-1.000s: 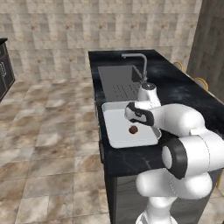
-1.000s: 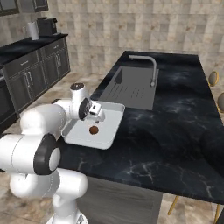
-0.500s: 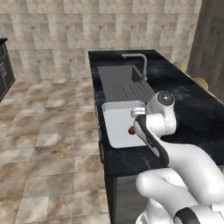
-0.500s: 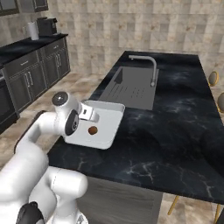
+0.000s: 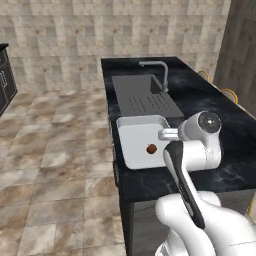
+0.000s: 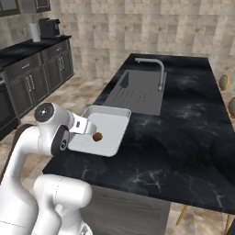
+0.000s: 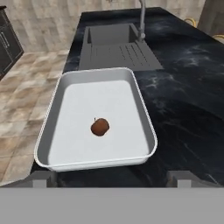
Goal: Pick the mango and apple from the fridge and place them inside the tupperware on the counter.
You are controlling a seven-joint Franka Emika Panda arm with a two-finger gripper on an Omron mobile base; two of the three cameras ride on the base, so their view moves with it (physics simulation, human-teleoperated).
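Counter (image 7: pixel 188 109): tupperware (image 7: pixel 144 127) holds lone apple (image 7: pixel 100 127); tool (image 7: pixel 111 178) wide apart.

No readable text, labels or nos. on anything in view

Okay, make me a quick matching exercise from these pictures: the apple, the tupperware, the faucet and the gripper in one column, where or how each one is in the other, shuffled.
1. apple
2. tupperware
3. faucet
4. gripper

A. stands at the sink
B. open, holding nothing
C. lies inside the tray
D. sits on the black counter next to the sink

Pairs: 1-C, 2-D, 3-A, 4-B
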